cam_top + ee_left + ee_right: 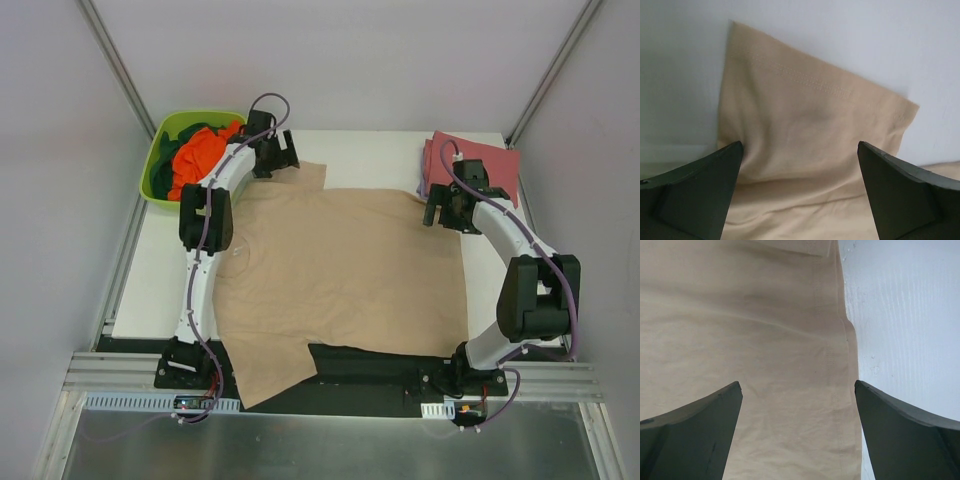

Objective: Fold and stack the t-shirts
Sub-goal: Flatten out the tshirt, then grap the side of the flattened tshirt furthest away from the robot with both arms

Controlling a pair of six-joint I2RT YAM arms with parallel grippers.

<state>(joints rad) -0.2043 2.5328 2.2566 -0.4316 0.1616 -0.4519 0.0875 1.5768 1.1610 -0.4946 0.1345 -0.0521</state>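
A tan-beige t-shirt (340, 270) lies spread flat across the white table (150, 280), one sleeve hanging over the near edge. My left gripper (283, 155) hovers open over the far sleeve (810, 125); nothing is between its fingers (700, 190). My right gripper (440, 207) stands open above the shirt's hemmed far right edge (832, 365), with its fingers (900, 430) straddling the hem. A folded dusty red t-shirt (480, 160) lies at the far right corner. Orange and dark green t-shirts (200, 150) are bunched in the tub.
A lime-green plastic tub (160, 165) sits at the far left corner of the table top. Grey walls with metal struts close in both sides and the back. The arm bases sit on a black rail at the near edge.
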